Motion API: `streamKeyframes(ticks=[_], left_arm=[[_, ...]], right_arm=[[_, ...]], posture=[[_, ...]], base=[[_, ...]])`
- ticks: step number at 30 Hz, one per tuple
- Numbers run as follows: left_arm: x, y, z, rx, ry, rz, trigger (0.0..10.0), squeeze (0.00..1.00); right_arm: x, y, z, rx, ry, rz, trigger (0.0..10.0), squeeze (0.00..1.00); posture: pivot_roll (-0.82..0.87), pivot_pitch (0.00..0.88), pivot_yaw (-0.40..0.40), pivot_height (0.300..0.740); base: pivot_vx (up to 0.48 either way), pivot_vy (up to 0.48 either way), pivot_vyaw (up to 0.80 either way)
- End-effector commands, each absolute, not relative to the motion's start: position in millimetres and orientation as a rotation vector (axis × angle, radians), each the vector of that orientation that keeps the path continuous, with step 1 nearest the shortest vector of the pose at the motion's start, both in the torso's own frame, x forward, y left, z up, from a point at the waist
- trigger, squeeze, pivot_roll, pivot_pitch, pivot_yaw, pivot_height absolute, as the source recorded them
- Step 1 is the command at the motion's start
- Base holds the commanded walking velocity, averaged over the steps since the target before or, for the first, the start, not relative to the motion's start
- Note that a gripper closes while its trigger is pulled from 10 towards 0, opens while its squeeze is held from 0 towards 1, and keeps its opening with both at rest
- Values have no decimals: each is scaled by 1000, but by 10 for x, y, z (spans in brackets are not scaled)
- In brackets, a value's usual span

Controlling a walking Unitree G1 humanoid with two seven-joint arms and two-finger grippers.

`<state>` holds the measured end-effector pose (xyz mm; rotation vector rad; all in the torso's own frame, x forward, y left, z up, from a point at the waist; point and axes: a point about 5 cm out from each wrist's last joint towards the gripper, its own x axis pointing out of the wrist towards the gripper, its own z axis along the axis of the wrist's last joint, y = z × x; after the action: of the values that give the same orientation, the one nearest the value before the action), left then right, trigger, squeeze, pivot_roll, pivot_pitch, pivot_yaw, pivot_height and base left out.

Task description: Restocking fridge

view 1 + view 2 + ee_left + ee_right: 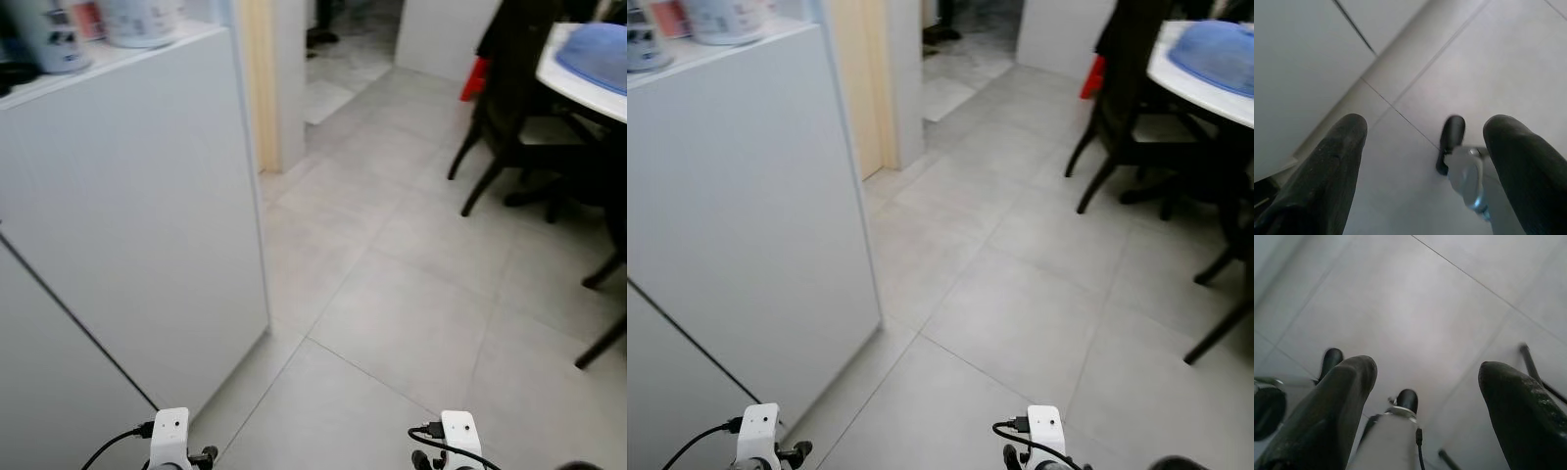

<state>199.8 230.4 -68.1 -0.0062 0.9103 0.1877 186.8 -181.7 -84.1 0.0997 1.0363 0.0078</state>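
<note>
the white cabinet [147,225] stands ahead on the left – nearer the left gripper [1425,161]; both grippers hang spread, empty.

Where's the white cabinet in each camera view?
Left eye: white cabinet, left half.
Right eye: left side again.
Left wrist: pale panel beyond the left end effector.
Right wrist: cannot tell.
Shared landmark: grey floor tile seam.

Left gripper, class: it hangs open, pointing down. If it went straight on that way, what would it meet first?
Most likely the grey tiled floor; nothing lies between the left gripper fingers and the tiles, though depth is unclear.
</note>
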Motion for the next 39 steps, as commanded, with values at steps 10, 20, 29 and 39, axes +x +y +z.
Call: streamKeyframes(ticks=[10, 20, 29, 39], left_arm=[[1934, 2266, -730, -4, 959, 179, 10000, 0], [1924, 2268, -736, 14, 976, 166, 10000, 0], [1916, 2269, -741, 22, 982, 158, 10000, 0], [1908, 2278, -742, 25, 984, 156, 10000, 0]], right_arm=[[1862, -1880, -836, 74, 1047, 18, 10000, 0], [1850, -1875, -842, 68, 1050, 22, 10000, 0], [1834, -1875, -850, 66, 1054, 23, 10000, 0], [1823, -1872, -855, 63, 1057, 27, 10000, 0]], posture=[[28, 0, -44, 740], [24, 0, -34, 740], [21, 0, -30, 740], [17, 0, -26, 740]], base=[[0, 0, 800], [0, 0, 800], [0, 0, 800], [0, 0, 800]])
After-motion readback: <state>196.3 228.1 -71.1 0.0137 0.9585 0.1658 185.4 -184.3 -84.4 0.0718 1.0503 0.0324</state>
